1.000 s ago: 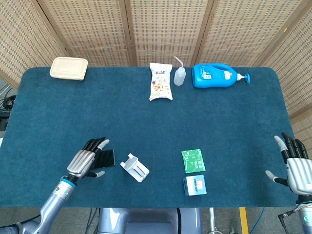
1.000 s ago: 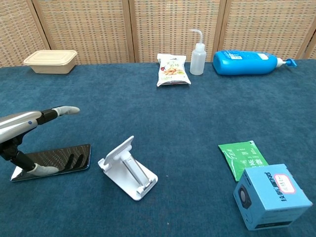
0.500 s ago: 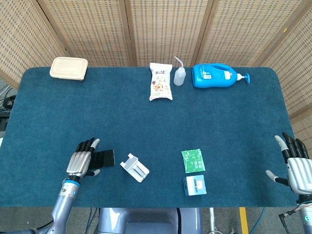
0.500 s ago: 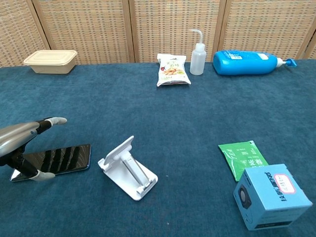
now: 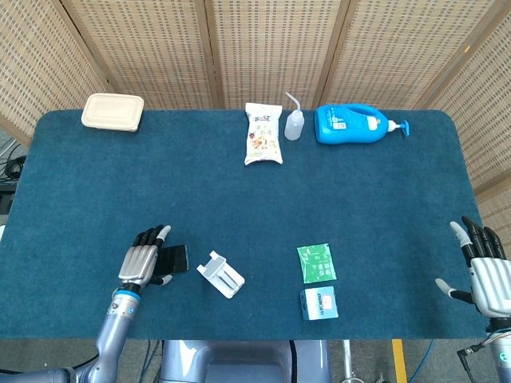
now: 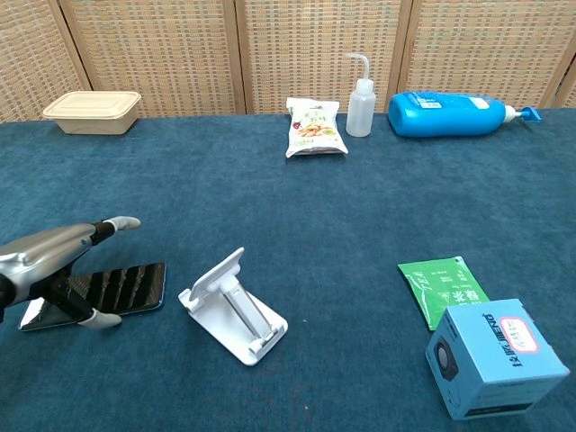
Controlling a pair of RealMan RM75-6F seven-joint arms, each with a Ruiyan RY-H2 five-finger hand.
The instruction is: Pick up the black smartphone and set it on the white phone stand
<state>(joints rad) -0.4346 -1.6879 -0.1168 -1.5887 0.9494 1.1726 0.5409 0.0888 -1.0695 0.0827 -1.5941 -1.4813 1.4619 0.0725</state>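
The black smartphone (image 6: 101,290) lies flat on the desk (image 5: 359,207), screen up, just left of the white phone stand (image 6: 232,307) and not touching it. The left hand (image 5: 144,262) hovers low over the phone's left part, palm down, fingers (image 6: 115,224) stretched out flat above the glass and the thumb tucked down at the near edge. That looks like the set-up for a pinch from the side, since a thin slab lying flush on cloth offers only its edges. Nothing is lifted yet; whether the thumb touches the phone I cannot tell.

The right hand (image 5: 483,270) hovers above the desk's far right edge, fingers apart, holding nothing, well away from the work.

The phone is a glossy slab that mirrors the fingers in dark stripes. The stand is hard white plastic, a tilted back plate on a flat base with a small lip at the front, opened toward the camera. The desk is covered in dark blue felt-like cloth, which likely grips the phone and hinders sliding a thumb under it.
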